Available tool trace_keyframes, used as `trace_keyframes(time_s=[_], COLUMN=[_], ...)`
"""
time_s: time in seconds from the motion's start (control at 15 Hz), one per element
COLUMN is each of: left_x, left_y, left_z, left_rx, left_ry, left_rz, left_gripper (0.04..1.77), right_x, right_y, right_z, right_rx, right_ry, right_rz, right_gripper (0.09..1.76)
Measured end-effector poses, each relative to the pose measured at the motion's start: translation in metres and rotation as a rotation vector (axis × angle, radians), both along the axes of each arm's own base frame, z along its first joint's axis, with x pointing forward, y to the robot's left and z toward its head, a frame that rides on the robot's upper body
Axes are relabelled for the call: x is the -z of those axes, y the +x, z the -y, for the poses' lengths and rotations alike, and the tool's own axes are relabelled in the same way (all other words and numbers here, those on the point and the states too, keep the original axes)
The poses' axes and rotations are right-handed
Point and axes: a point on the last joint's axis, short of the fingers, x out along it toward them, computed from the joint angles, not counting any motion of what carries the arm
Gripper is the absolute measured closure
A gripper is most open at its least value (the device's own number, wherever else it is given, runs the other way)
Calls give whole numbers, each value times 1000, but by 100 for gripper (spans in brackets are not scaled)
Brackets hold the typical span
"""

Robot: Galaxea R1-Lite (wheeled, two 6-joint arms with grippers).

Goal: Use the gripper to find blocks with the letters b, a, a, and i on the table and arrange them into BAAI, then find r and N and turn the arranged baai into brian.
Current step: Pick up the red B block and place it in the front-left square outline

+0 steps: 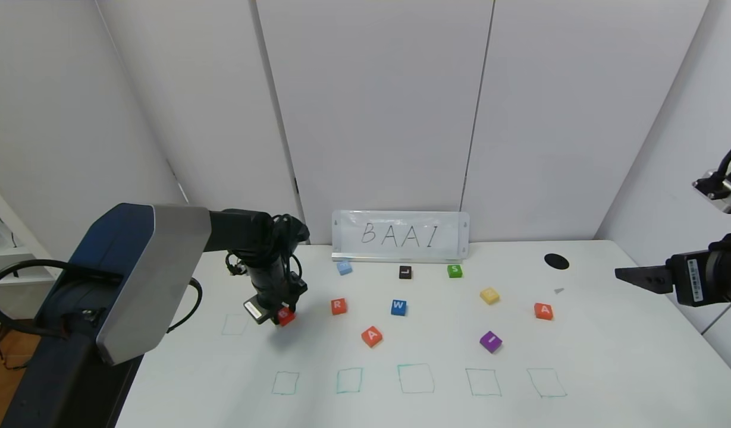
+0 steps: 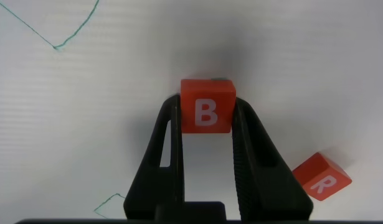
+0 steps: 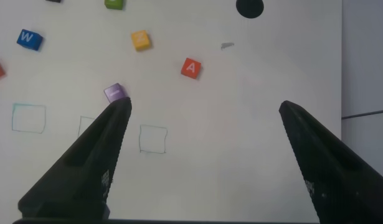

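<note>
Clamping the orange-red B block (image 2: 207,106) between both fingers, left gripper (image 1: 280,314) is pointing straight down over the table (image 1: 609,368)'s left side. R block (image 1: 338,306) is lying nearby. Right gripper (image 3: 203,121) is hovering spread apart by the right edge.

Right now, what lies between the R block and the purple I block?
In the head view, one orange A block lies roughly between the R block and the I block; the blue W block sits just behind that line.
</note>
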Motion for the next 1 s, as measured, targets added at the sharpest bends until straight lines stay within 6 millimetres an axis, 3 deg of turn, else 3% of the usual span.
trace_keyframes(time_s=[0.53,1.0], left_x=[-25,-43], left_y=[-19,-68], left_z=[-2,7], left_rx=[94,435], left_ry=[16,77], left_rz=[-51,-73], left_gripper=[130,130], right_x=[0,1], right_y=[-1,-3], right_z=[-2,-6], right_rx=[-7,-28], right_ry=[1,0], right_rz=[0,-4], right_gripper=[14,14])
